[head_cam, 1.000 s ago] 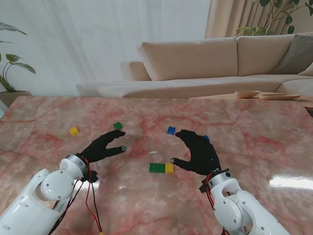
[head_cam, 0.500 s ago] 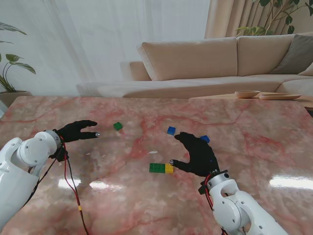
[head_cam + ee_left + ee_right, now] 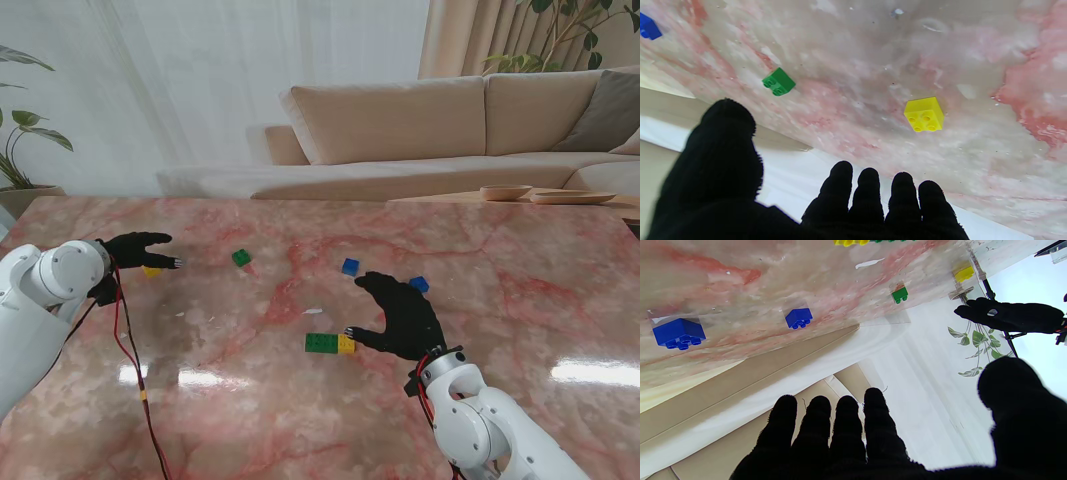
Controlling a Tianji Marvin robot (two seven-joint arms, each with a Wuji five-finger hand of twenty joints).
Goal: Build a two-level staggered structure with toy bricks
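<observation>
four loose bricks and one joined pair lie on the pink marble desk (image 3: pixel 250 400). farthest left, my left hand (image 3: pixel 135 250) hovers with its fingers (image 3: pixel 870 196) spread and empty, thumb apart, right over the yellow brick (image 3: pixel 924 114), which peeks out just beside the knuckles in the stand's view. next comes the small green brick (image 3: pixel 241 258), well apart from that hand. near the middle, closer to me, the green-and-yellow base (image 3: pixel 330 343) sits flat, the first level as i judge it. beyond it lies a blue brick (image 3: pixel 349 266), and a second blue brick (image 3: pixel 420 284) shows past my right hand (image 3: pixel 405 315), whose fingers (image 3: pixel 846 426) are open and hold nothing, thumb tip just beside the yellow end of the base.

these bricks look light, rigid and smooth-sided, so they may skid on the glossy stone. i would pinch the yellow one across two opposite flat walls, thumb against forefinger, keeping the studs up for pressing on.
</observation>
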